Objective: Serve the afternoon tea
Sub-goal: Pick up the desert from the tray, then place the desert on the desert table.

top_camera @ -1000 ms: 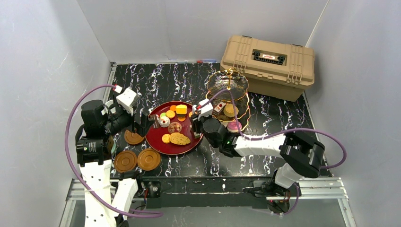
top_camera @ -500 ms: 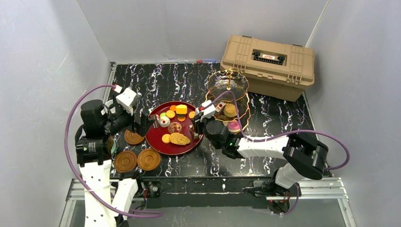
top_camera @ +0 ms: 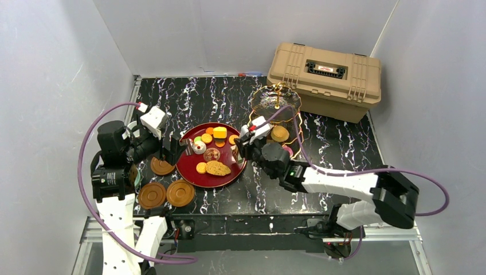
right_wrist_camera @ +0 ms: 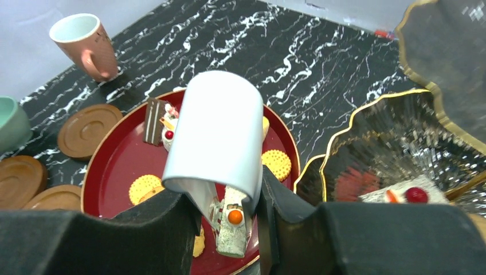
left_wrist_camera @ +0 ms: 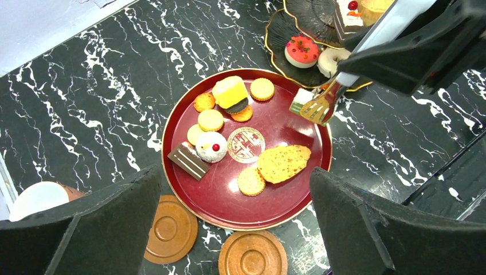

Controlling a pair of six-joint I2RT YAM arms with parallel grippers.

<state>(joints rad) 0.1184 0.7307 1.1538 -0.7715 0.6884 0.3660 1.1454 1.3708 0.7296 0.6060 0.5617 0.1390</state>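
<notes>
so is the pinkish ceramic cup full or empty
Empty. The pinkish ceramic cup stands upright on the black marble table, and the right wrist view looks into its mouth: only bare white inside.

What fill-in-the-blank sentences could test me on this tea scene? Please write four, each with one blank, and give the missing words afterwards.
1. The round tray under the biscuits is ___ in colour.
2. The right gripper is shut on a pair of metal ___.
3. The left gripper hovers above the tray with its jaws ___.
4. On the cake slice held by the right gripper's tool, the small ball is ___.
Missing words: red; tongs; open; orange.
</notes>
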